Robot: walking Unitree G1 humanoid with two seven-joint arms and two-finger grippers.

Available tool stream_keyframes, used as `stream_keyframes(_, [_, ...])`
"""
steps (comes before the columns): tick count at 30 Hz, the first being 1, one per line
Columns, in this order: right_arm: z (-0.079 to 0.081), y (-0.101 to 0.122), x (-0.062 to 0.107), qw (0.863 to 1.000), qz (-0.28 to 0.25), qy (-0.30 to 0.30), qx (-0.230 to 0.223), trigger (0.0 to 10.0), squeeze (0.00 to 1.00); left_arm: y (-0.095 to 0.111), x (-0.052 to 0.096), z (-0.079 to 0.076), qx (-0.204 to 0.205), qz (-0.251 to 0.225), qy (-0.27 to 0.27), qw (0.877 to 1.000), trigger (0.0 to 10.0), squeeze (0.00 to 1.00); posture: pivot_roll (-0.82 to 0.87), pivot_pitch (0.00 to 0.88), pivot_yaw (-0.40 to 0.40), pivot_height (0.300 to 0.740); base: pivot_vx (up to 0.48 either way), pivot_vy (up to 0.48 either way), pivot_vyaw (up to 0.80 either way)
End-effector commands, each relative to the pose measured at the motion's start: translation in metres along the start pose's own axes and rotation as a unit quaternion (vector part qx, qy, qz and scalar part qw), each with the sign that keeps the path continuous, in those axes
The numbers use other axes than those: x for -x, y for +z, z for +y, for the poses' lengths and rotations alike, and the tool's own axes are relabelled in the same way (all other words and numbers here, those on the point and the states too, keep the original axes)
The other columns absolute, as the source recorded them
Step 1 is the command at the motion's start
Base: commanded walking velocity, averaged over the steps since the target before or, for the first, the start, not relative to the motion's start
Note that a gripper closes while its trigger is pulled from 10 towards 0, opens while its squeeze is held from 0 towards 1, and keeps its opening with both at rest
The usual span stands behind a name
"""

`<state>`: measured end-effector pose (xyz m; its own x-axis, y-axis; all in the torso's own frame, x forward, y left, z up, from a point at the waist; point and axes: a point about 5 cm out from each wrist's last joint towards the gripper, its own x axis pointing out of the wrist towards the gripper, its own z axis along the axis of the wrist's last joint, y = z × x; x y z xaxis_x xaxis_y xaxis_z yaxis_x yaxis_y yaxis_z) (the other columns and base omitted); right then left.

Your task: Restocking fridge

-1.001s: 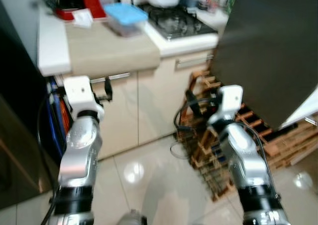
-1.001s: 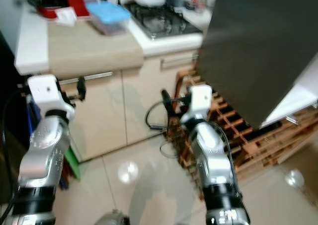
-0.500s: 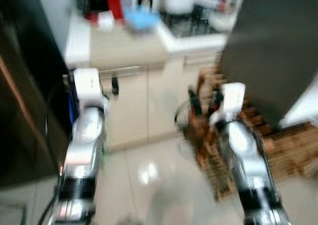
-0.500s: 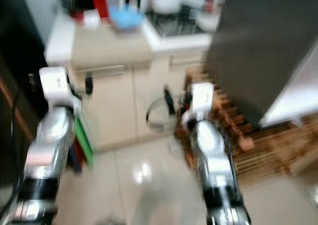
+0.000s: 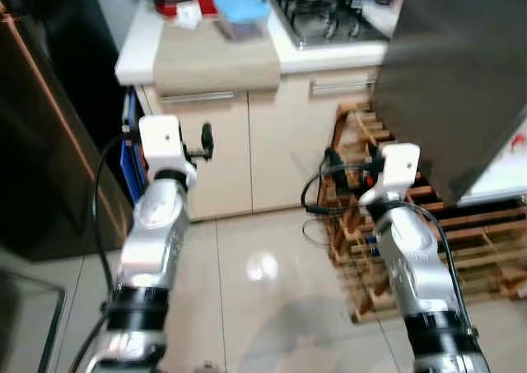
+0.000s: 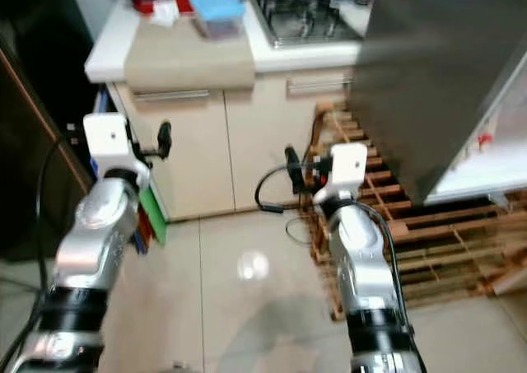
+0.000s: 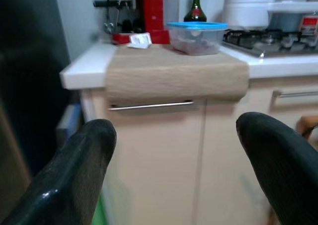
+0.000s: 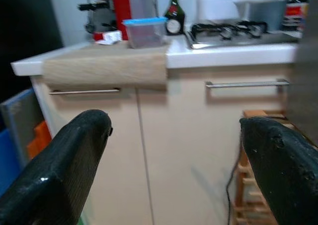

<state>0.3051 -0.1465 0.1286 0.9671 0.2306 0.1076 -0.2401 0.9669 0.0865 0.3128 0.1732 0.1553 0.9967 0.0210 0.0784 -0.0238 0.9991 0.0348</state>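
Kitchen scene: white tile floor filled the lower centre of the head views, cream cabinets ran across the upper middle, and a dark fridge door stood open at upper right. Counter at the top carried a tan board with a blue-lidded container on its far edge, a red coffee machine and a dark bottle behind it, and a gas hob just right of it. Wooden rack sat on the floor at right, below the fridge door. Left gripper was raised at left centre, fingers spread wide, holding nothing, facing the cabinet handle. Right gripper was raised right of centre in front of the rack, fingers likewise spread and empty. Blue and green items sat in the gap left of the cabinets; couldn't tell what they were.
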Motion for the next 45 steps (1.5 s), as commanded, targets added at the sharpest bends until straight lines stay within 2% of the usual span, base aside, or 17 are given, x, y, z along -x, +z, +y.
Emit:
stream_keyframes(1, [-0.001,0.001,0.008,1.0,0.0,-0.006,0.016,10.0,0.0,-0.01,0.017,0.019,-0.023,0.016,-0.004,1.0,10.0,0.0,-0.08,0.0,0.039,0.74,0.0,0.0,0.48])
stream_keyframes(3, [-0.005,-0.003,0.016,1.0,0.008,-0.016,0.017,10.0,0.0,-0.019,0.031,0.024,-0.026,0.035,-0.019,0.999,10.0,0.0,-0.08,0.0,0.04,0.74,0.0,0.0,0.48])
stream_keyframes(4, [-0.005,-0.003,0.016,1.0,0.008,-0.016,0.017,10.0,0.0,-0.019,0.031,0.024,-0.026,0.035,-0.019,0.999,10.0,0.0,-0.08,0.0,0.04,0.74,0.0,0.0,0.48])
stream_keyframes(6, [-0.011,-0.01,0.029,0.999,0.026,-0.024,0.02,10.0,0.0,-0.029,0.051,0.024,-0.01,0.058,-0.038,0.998,10.0,0.0,-0.08,0.0,0.035,0.74,0.0,0.0,0.48])
stream_keyframes(8, [-0.015,-0.014,0.035,0.999,0.035,-0.029,0.021,10.0,0.0,-0.029,0.055,0.018,0.0,0.057,-0.047,0.997,10.0,0.0,-0.08,0.0,0.028,0.74,0.0,0.0,0.47])
stream_keyframes(9, [-0.012,-0.019,0.034,0.999,0.047,-0.013,0.014,10.0,0.0,-0.02,0.046,0.006,0.012,0.034,-0.06,0.998,10.0,0.0,-0.08,0.0,0.021,0.74,0.0,0.0,0.52])
stream_keyframes(10, [0.0,-0.018,0.028,0.998,0.05,0.023,0.015,10.0,0.0,-0.012,0.036,0.0,0.012,0.019,-0.065,0.998,10.0,0.0,-0.08,0.0,0.022,0.74,0.48,0.0,0.0])
stream_keyframes(11, [0.0,-0.018,0.028,0.998,0.05,0.023,0.015,10.0,0.0,-0.012,0.036,0.0,0.012,0.019,-0.065,0.998,10.0,0.0,-0.08,0.0,0.022,0.74,0.48,0.0,0.0])
stream_keyframes(12, [0.007,-0.015,0.023,0.998,0.045,0.034,0.025,10.0,0.0,-0.005,0.025,-0.002,0.02,0.005,-0.063,0.998,10.0,0.0,-0.08,0.0,0.021,0.74,0.48,0.0,0.0])
stream_keyframes(15, [0.008,-0.009,0.017,0.999,0.029,0.02,0.013,10.0,0.0,0.007,0.016,-0.005,0.022,-0.016,-0.074,0.997,10.0,0.0,-0.08,0.0,0.021,0.74,0.48,0.0,0.0])
stream_keyframes(19, [0.01,0.0,0.013,0.999,0.005,0.032,0.005,10.0,0.0,0.012,0.014,-0.003,0.018,-0.022,-0.091,0.995,10.0,0.0,-0.09,0.0,0.025,0.74,0.48,0.0,0.0])
stream_keyframes(25, [0.004,0.001,0.011,1.0,0.007,0.011,0.005,10.0,0.0,0.015,0.011,-0.009,0.016,-0.026,-0.1,0.995,10.0,0.0,-0.08,0.0,0.026,0.74,0.48,0.0,0.0])
stream_keyframes(31, [0.007,-0.001,0.007,1.0,0.012,0.014,0.012,10.0,0.0,0.014,0.01,-0.008,0.031,-0.021,-0.089,0.995,10.0,0.0,-0.08,0.0,0.029,0.74,0.48,0.0,0.0])
stream_keyframes(37, [0.006,-0.001,0.007,1.0,0.013,0.014,0.016,10.0,0.0,0.013,0.011,-0.005,0.025,-0.019,-0.087,0.996,10.0,0.0,-0.08,0.0,0.026,0.74,0.48,0.0,0.64])
stream_keyframes(45, [0.005,0.002,0.004,1.0,0.002,0.01,0.014,10.0,0.0,0.018,0.008,-0.011,0.013,-0.032,-0.104,0.994,10.0,0.0,-0.08,0.0,0.031,0.74,0.48,0.0,0.0])
